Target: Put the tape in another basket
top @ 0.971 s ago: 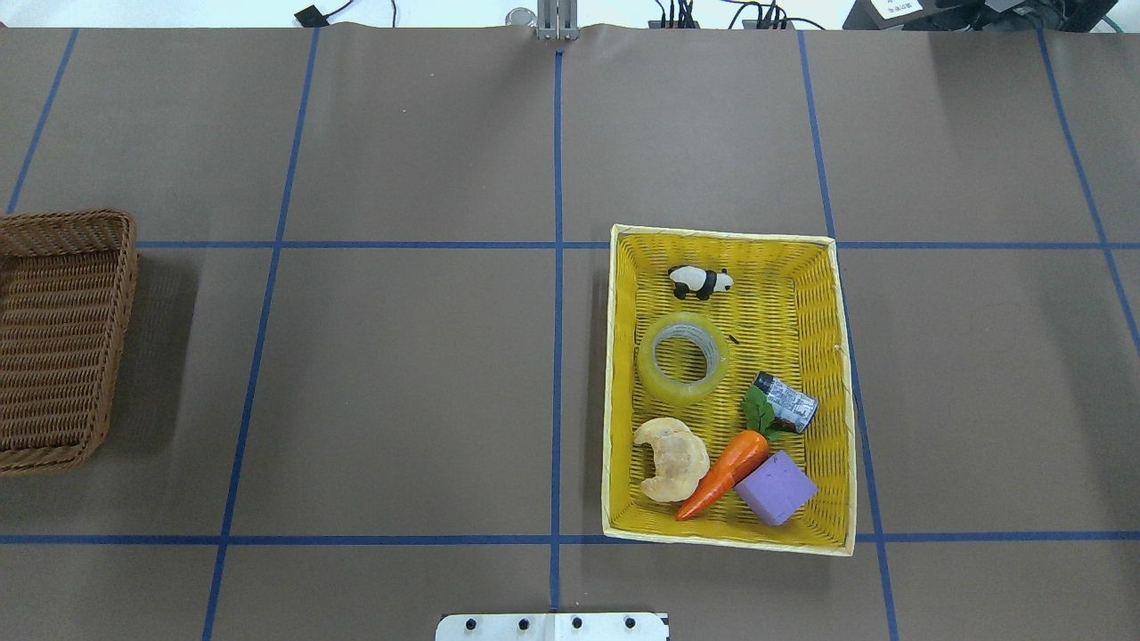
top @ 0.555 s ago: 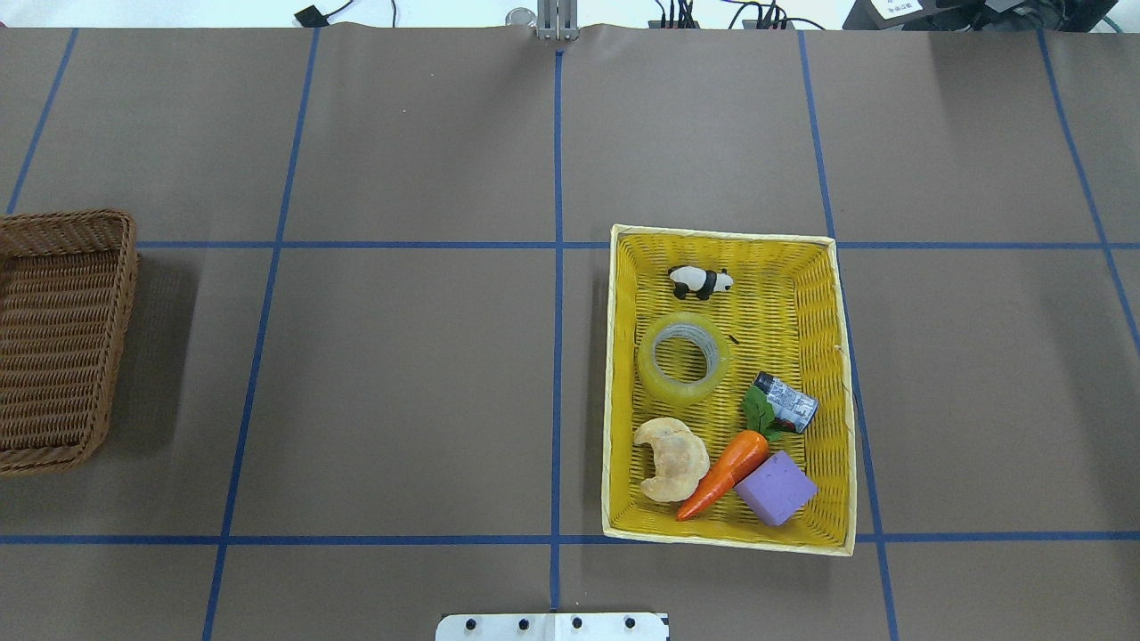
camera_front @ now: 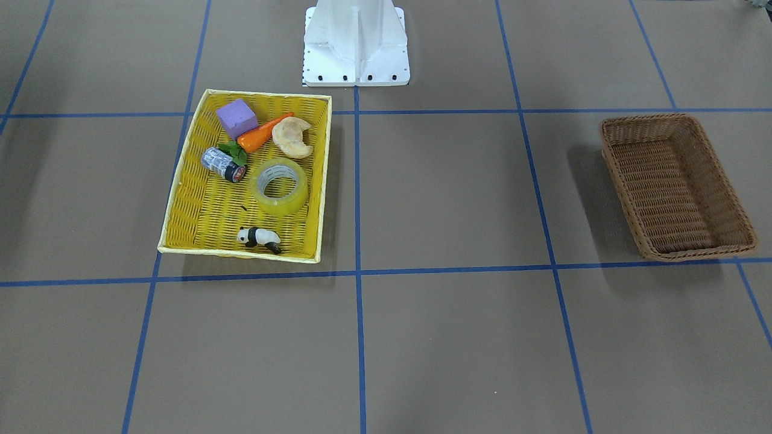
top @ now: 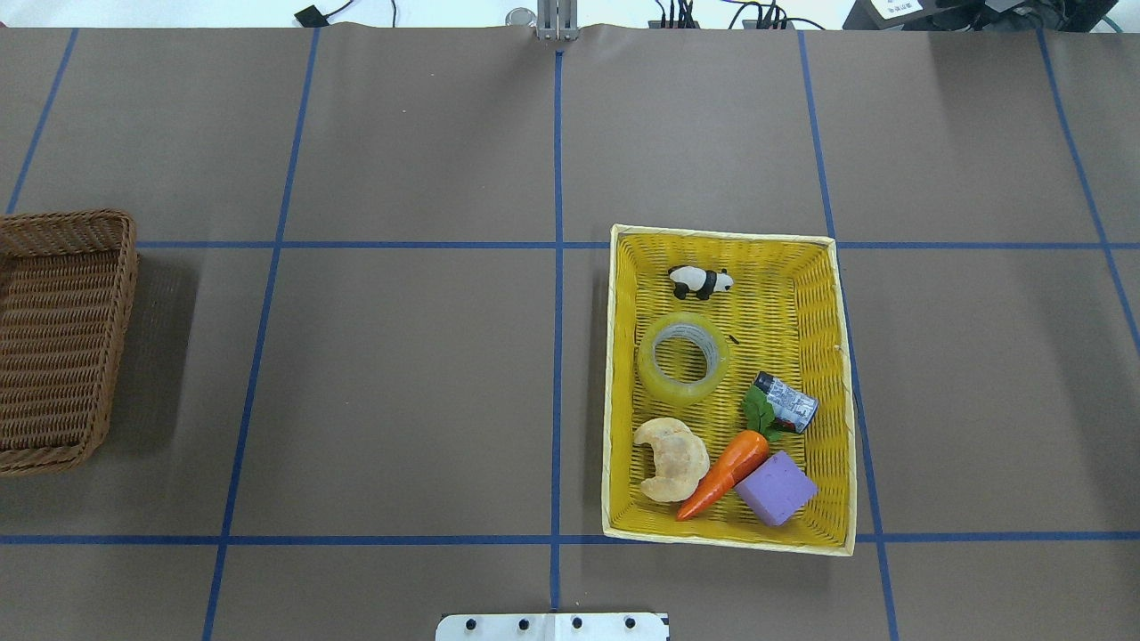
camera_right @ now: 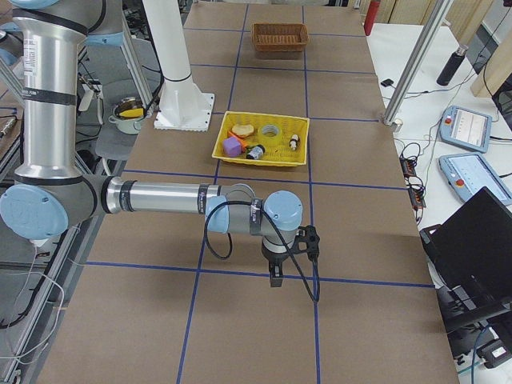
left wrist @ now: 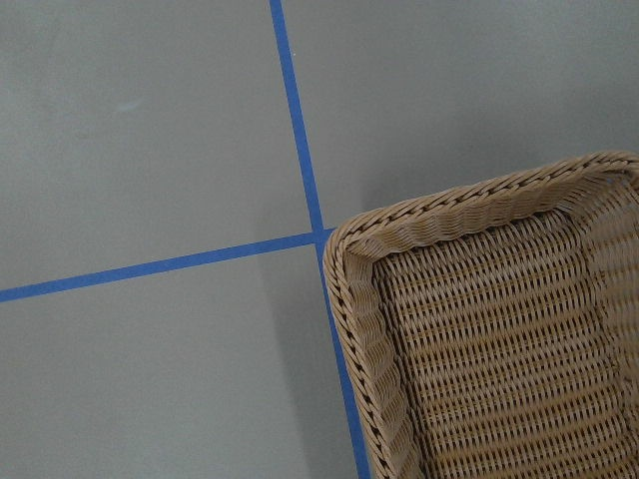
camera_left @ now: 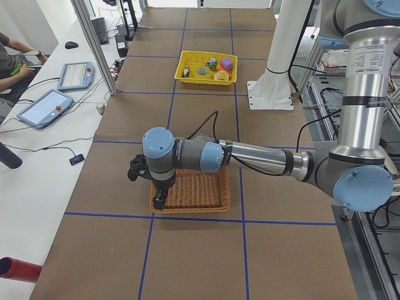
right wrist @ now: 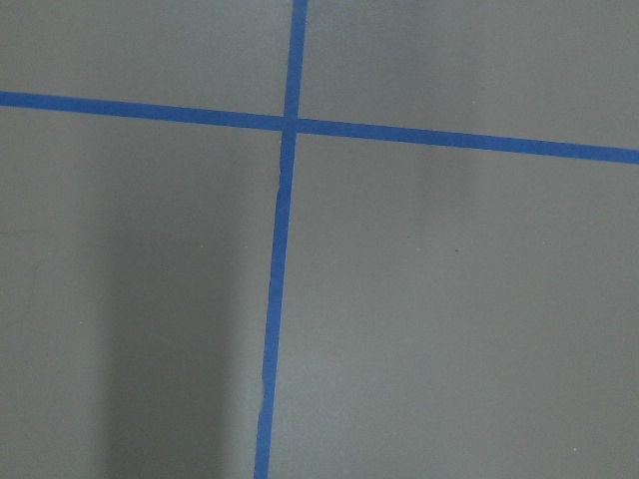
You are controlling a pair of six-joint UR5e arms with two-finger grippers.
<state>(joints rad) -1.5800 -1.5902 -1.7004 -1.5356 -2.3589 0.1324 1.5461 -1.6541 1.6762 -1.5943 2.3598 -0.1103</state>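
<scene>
The tape [top: 655,376], a yellowish translucent roll, lies flat in the middle of the yellow basket [top: 802,312]; it also shows in the front view [camera_front: 280,204]. The brown wicker basket [top: 53,356] stands empty at the table's left edge, and on the right in the front view [camera_front: 675,187]. My left gripper [camera_left: 160,200] hangs over that basket's outer corner [left wrist: 479,349]. My right gripper [camera_right: 276,278] hangs over bare table far from the yellow basket. Both show only in the side views, so I cannot tell whether they are open or shut.
The yellow basket also holds a panda figure [top: 700,281], a croissant [top: 672,459], a carrot [top: 726,472], a purple block [top: 777,488] and a small silver-blue cylinder [top: 786,402]. Blue tape lines grid the brown table. The robot's white base [camera_front: 356,42] stands at the near edge.
</scene>
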